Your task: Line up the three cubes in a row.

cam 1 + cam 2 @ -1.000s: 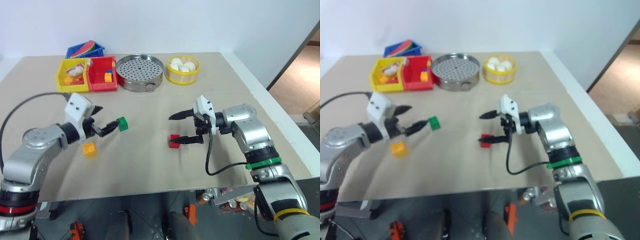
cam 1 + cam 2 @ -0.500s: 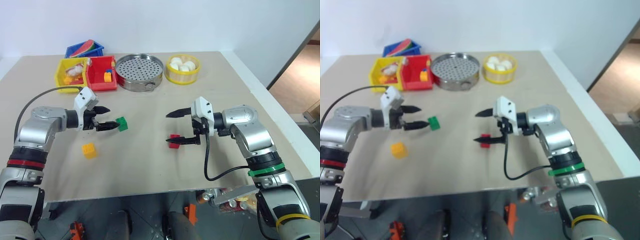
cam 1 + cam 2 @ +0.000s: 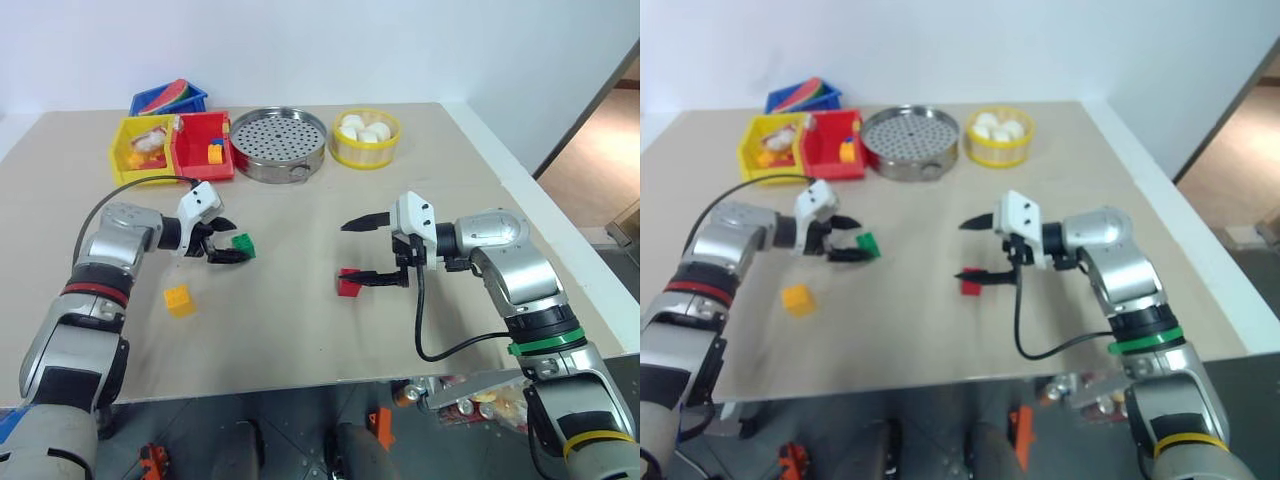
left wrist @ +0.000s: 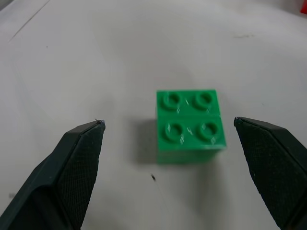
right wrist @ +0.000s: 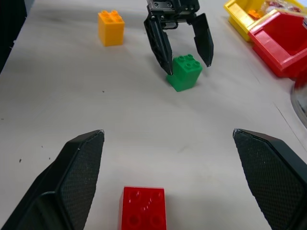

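The yellow-orange cube (image 3: pixel 178 299) lies nearest. The red cube (image 3: pixel 348 284) sits by the right gripper (image 3: pixel 372 250), jaws spread wide. Farther back, the green cube (image 3: pixel 243 245) rests on the table (image 3: pixel 300 340) between the left gripper's (image 3: pixel 226 241) parted fingers, untouched.

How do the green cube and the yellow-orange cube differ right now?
The green cube sits between the open fingers of the left hand; the yellow-orange cube lies apart with no hand near it. The green cube lies farther up the table, the yellow-orange cube nearer the front edge. Both are studded bricks resting on the table.
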